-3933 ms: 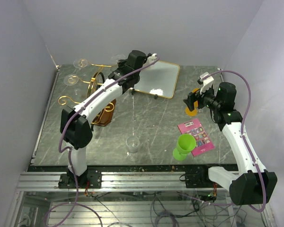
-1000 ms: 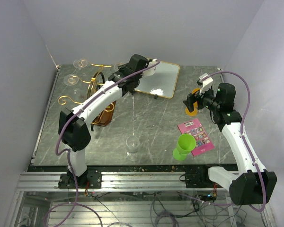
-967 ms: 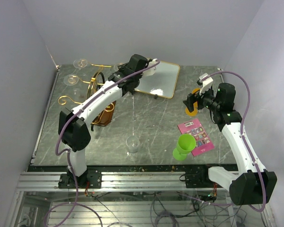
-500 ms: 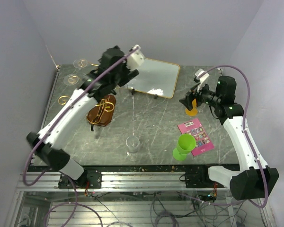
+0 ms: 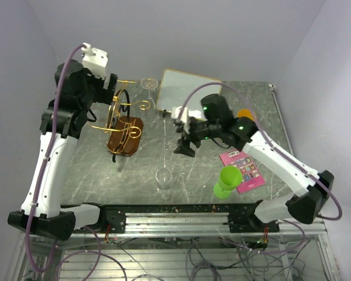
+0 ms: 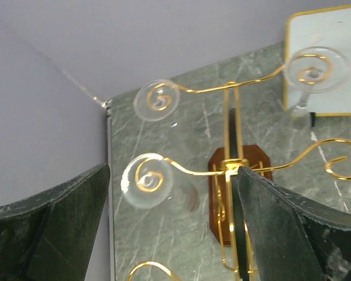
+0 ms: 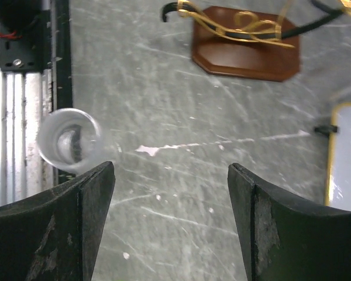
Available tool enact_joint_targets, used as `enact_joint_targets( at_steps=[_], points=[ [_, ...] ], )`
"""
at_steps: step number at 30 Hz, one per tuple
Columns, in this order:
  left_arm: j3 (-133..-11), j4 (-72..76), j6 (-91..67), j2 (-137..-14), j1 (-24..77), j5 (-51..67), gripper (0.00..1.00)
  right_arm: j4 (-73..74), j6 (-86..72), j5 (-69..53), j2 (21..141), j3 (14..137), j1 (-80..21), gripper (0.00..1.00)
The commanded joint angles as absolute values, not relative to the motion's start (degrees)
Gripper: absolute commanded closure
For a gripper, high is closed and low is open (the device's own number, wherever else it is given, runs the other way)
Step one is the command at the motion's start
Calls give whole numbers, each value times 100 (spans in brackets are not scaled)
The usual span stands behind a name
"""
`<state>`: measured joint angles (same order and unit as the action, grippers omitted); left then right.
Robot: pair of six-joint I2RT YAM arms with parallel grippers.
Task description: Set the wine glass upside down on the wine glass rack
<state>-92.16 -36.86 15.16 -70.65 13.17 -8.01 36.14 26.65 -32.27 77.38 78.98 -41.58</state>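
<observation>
- Wine glass (image 5: 164, 180): one, set upright near the front edge, well apart from the rack. It is judged light, thin, brittle and slippery, and best taken lightly at the stem.
- Green cup (image 5: 228, 180): one.
- Pink card (image 5: 243, 168): one.
- Right gripper (image 7: 169, 170): spread wide, nothing held, moving toward the glass, still well above the table.
- Rack (image 5: 124, 123): one.
- Hung glasses (image 6: 147, 182): three are counted.
- Board (image 5: 184, 91): one.
- Left gripper (image 6: 172, 170): fully spread, empty, held over the rack.
</observation>
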Motion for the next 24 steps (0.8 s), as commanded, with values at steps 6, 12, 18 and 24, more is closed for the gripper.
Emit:
enact_joint_targets(
  at_steps=[6, 12, 18, 24],
  points=[
    [-9084, -3465, 1047, -6653, 651, -448, 0, 4527, 3102, -2076, 8685, 8626, -5707, 23],
    [-9115, -3366, 1049, -6706, 615, -326, 1, 5014, 3362, -1398, 9199, 8902, -6254, 27],
    [-9108, -3313, 1110, -6721, 611, -214, 1, 5696, 3536, -1074, 9798, 9365, -6469, 46],
    [-8938, -3327, 1123, -6672, 606, 1, 1, 6047, 3677, -1117, 10041, 9665, -6512, 72]
  ],
)
